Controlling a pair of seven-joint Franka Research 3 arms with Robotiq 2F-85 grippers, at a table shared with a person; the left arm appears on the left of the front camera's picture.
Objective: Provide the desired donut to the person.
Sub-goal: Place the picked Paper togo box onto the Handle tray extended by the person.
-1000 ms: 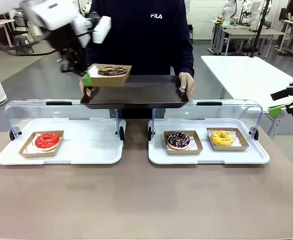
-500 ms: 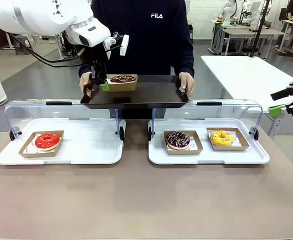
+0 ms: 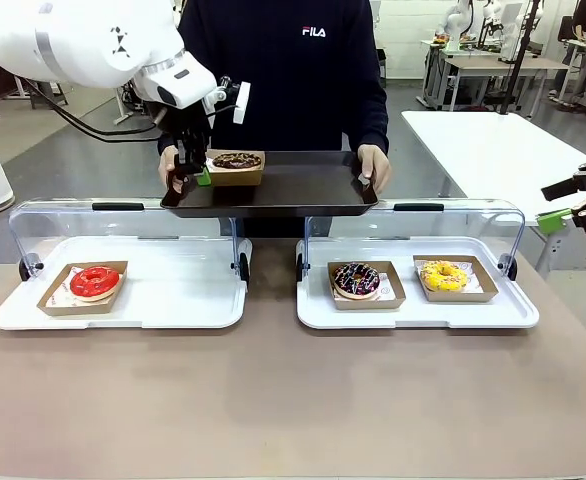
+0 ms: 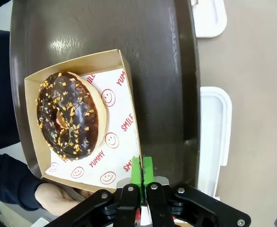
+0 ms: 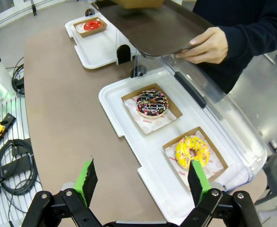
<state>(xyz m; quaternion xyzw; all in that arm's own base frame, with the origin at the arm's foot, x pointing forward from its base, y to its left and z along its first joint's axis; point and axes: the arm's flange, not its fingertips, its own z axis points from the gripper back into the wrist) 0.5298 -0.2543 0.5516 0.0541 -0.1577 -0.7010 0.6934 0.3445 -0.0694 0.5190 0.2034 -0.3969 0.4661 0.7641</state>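
Note:
A chocolate donut (image 3: 237,160) (image 4: 70,114) with orange crumbs lies in a cardboard box (image 3: 235,172) (image 4: 115,118) just above the dark tray (image 3: 293,190) (image 4: 162,56) held by the person (image 3: 283,60) at the far side. My left gripper (image 3: 201,176) (image 4: 142,172) is shut on the box's near wall, its green pads pinching the cardboard edge. One of the person's hands (image 4: 58,198) grips the tray edge next to the box. My right gripper (image 3: 573,205) (image 5: 141,182) hangs open at the right, off the table, above the right case.
Two white display cases with raised clear lids stand on the table. The left case (image 3: 173,310) holds a red donut (image 3: 94,281). The right case (image 3: 513,315) (image 5: 129,137) holds a sprinkled chocolate donut (image 3: 357,279) (image 5: 151,103) and a yellow donut (image 3: 444,275) (image 5: 193,149).
My left arm has carried the boxed chocolate donut down and right from above the tray's left corner until it is just above the tray. The right arm has stayed still.

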